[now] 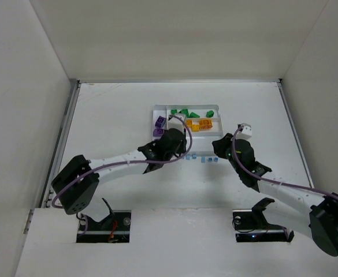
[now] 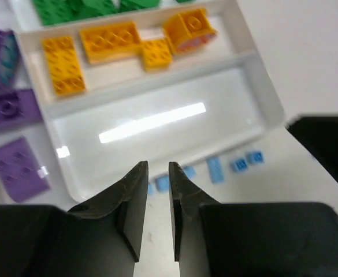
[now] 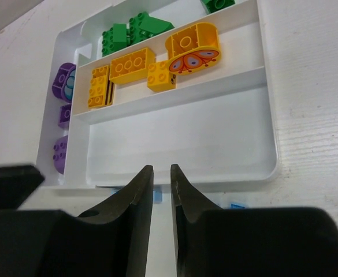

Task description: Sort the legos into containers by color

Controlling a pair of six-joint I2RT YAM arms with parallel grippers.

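The white tray holds green legos in its far section, yellow-orange legos in the middle one and purple legos in the narrow left section. Its near long section is bare. Several tiny light-blue legos lie on the table just in front of the tray. My left gripper hangs over them, narrowly open and holding nothing, with several light-blue legos showing beyond its tips. My right gripper is also narrowly open and holding nothing at the tray's near rim.
Both arms crowd the tray's near side, and the right arm's dark body sits close to the left gripper. White enclosure walls stand at the left, back and right. A metal rail runs along the table's left edge.
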